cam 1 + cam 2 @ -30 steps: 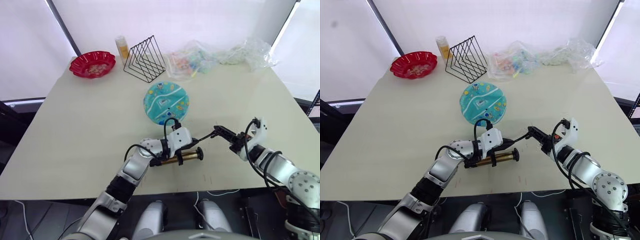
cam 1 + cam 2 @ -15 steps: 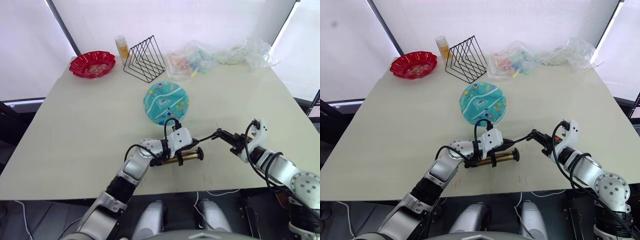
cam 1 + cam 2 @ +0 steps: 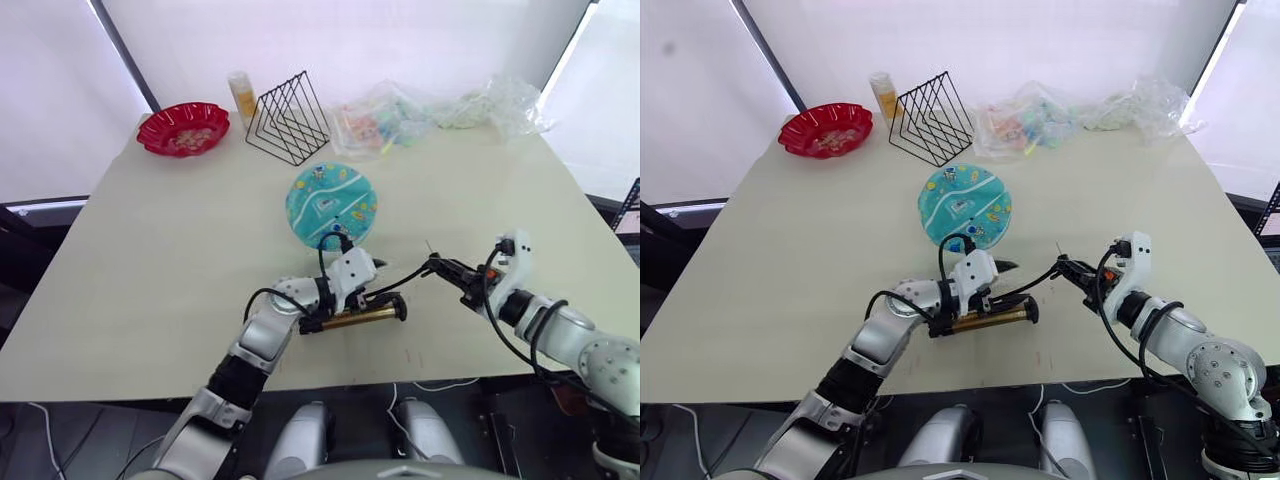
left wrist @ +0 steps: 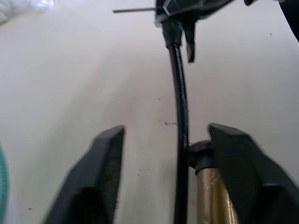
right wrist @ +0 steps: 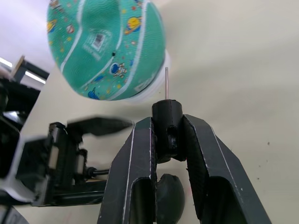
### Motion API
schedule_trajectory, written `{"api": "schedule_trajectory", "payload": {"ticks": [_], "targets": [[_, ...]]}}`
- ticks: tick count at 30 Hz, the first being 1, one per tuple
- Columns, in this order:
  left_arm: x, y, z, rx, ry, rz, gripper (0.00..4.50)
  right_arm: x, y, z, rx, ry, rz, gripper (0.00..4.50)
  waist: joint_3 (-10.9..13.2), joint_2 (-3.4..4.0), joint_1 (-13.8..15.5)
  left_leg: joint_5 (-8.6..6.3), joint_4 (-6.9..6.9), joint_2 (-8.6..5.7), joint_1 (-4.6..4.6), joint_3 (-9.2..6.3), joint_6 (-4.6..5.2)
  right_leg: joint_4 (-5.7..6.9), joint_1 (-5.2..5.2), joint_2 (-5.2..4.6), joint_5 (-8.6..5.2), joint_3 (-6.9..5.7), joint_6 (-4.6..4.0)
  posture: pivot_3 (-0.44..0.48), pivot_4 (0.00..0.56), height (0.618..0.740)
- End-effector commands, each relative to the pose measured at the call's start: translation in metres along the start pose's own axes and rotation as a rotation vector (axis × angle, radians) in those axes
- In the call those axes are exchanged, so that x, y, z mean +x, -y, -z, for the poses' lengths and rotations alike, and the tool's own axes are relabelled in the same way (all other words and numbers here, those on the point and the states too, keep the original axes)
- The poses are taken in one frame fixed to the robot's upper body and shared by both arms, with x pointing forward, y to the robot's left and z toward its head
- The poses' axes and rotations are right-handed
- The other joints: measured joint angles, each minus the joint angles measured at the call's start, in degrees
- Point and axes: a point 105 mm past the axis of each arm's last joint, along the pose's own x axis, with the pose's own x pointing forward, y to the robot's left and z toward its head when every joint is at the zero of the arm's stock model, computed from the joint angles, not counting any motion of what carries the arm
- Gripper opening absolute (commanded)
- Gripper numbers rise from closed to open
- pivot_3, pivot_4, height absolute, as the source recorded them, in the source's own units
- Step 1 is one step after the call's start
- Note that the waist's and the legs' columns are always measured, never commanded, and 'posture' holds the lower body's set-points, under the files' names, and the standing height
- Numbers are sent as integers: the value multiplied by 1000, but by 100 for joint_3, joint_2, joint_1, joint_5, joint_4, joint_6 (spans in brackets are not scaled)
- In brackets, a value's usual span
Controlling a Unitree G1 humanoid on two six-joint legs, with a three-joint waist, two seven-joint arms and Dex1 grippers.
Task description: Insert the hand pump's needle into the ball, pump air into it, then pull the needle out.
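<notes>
Right wrist view: the right tool (image 5: 167, 135) is clenched on the black hose tip, the needle (image 5: 166, 83) sticking out toward the ball (image 5: 105, 49), not touching it. The ball lies flat mid-table (image 3: 150, 250), teal with white stripes and cartoon prints; its small label is unreadable. The left tool (image 4: 161, 177) is released, fingers astride the bronze hand pump (image 3: 355, 317). A red bowl (image 3: 184, 129) holds small pale bits.
</notes>
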Motion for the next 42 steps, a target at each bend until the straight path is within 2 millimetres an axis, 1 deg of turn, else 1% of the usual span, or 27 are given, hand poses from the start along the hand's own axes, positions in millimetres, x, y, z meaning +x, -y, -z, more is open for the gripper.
{"api": "schedule_trajectory", "payload": {"ticks": [1,4,8,11,15,19,22,24,26,31,33,36,40,42], "targets": [[-24,-13,-30,33,117,-69,4481,-3,-25,-26,-219,87,-122,316,2,0,-6,0,0,0,-1,-1,0,-1,0,0,0,-1,0,0,150,740],[-34,-21,-36,31,137,-112,4481,-3,-29,-28,-283,85,-157,316,2,-1,2,0,0,1,-2,-1,0,-2,-2,0,0,0,0,0,150,740],[-63,-48,-53,26,181,-253,4481,-5,-33,-27,-492,36,-216,316,5,-5,11,0,2,-2,-4,-1,0,-4,-1,-3,0,-2,0,0,150,740],[-83,-66,-62,-13,205,-357,4481,-7,-37,-33,-580,74,-270,316,5,-6,0,0,1,0,-3,-2,-1,-5,-2,-1,0,-3,1,0,150,740],[-100,-82,-62,-54,195,-446,4481,-8,-37,-38,-666,117,-287,316,6,-7,8,0,1,0,-3,-2,-1,-5,-2,-1,0,-3,1,0,150,740],[-119,-107,-58,-76,165,-556,4481,-7,-36,-44,-744,155,-286,316,11,-16,19,1,2,-1,-3,-2,-2,-5,-2,-1,1,-3,1,0,150,740],[-129,-123,-58,-88,146,-601,4481,-6,-39,-44,-785,166,-308,316,14,-19,16,2,2,-1,-2,-3,-4,-4,-2,-1,1,-3,1,0,150,740],[-131,-135,-57,-99,129,-620,4481,-5,-41,-42,-820,165,-328,316,14,-20,21,2,1,-2,-3,-4,-5,-5,-3,-1,1,-4,1,0,150,740],[-131,-142,-55,-100,105,-619,4481,-4,-41,-40,-842,165,-330,316,14,-21,18,2,1,-3,-4,-4,-5,-6,-4,-2,1,-4,1,0,150,740],[-123,-160,-40,-165,28,-582,4481,-3,-44,-36,-848,174,-333,316,17,-25,13,3,1,-6,-4,-5,-8,-4,-5,-2,2,-4,1,0,150,740],[-121,-164,-37,-161,11,-575,4481,-2,-45,-35,-852,176,-334,316,17,-26,11,6,1,-7,-4,-5,-12,-5,-6,-3,2,-3,1,0,150,740],[-112,-170,-31,-183,-16,-545,4481,-3,-47,-35,-870,181,-341,316,18,-28,12,13,1,-7,-6,-4,-26,-5,-7,-3,2,-2,1,0,150,740],[-100,-170,-28,-202,-27,-493,4481,-6,-48,-32,-885,181,-341,316,19,-29,9,10,1,-8,-7,-5,-20,-4,-8,-3,2,-3,1,0,150,740],[-98,-171,-27,-204,-28,-492,4481,-6,-49,-31,-886,181,-341,316,19,-29,9,10,1,-8,-7,-5,-21,-4,-8,-3,2,-2,1,0,150,740]]}}
